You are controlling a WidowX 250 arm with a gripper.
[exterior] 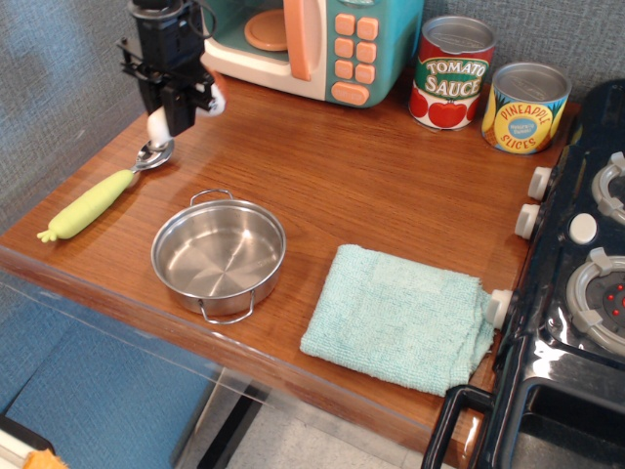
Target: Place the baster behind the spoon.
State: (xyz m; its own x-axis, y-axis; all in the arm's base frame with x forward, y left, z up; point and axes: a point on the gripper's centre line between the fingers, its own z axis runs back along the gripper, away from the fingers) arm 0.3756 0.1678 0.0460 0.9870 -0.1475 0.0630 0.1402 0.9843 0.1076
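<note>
My black gripper [179, 106] hangs at the back left of the table, shut on the baster [157, 125]. The baster's cream-white stem end shows below the fingers and a bit of its cap [213, 98] shows on the right; the rest is hidden by the gripper. It is held just above and behind the spoon's silver bowl. The spoon [98, 198] lies on the left of the table, its yellow-green handle pointing to the front left edge.
A steel pot [219, 256] stands empty at the front. A light blue cloth [400, 318] lies to its right. A toy microwave [303, 39], a tomato sauce can [450, 72] and a pineapple can [525, 107] stand at the back. A black stove [576, 274] is on the right.
</note>
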